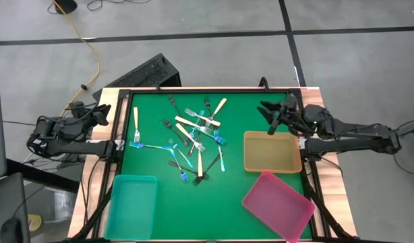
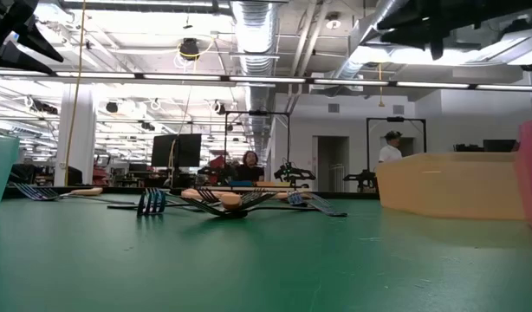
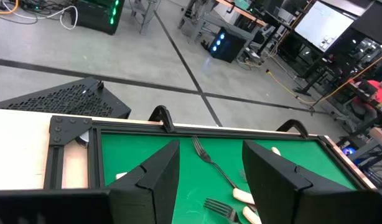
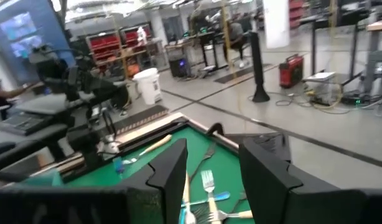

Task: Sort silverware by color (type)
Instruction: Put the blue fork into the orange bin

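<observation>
Forks lie in a mixed heap mid-mat, w/ teal tray, tan tray & pink tray all holding none; left gripper & right gripper hover at opp. mat edges, fingers apart, gripping nothing.

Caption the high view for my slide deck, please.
Mixed forks piled on green table; three empty trays wait.

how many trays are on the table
3. The teal tray sits at the mat's near-left corner, the tan tray on the right side beside the fork pile, and the pink tray at the near-right corner, turned at an angle. None looks hidden.
</observation>
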Motion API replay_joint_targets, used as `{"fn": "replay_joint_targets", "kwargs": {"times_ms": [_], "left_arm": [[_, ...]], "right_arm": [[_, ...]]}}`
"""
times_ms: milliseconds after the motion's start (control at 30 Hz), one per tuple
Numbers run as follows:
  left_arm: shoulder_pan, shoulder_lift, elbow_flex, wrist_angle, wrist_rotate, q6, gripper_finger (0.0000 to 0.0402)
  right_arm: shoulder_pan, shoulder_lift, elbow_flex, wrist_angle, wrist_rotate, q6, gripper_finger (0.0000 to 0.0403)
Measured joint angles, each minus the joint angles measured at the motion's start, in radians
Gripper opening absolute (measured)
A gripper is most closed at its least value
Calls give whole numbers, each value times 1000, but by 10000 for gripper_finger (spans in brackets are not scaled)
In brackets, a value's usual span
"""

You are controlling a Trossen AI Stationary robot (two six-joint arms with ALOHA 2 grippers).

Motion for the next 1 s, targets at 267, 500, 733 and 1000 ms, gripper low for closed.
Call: {"fn": "replay_joint_targets", "kwargs": {"times_ms": [267, 500, 733, 1000], "left_arm": [[0, 0, 0, 4, -2, 0, 158], [0, 0, 0, 4, -39, 0, 158], [0, 0, 0, 4, -41, 0, 158], [0, 0, 0, 4, -42, 0, 158]], "right_arm": [[4, 104, 0, 68, -77, 7, 169], [21, 170, 0, 102, -77, 6, 169], [20, 223, 0, 106, -76, 6, 169], [20, 287, 0, 141, -75, 6, 169]]}}
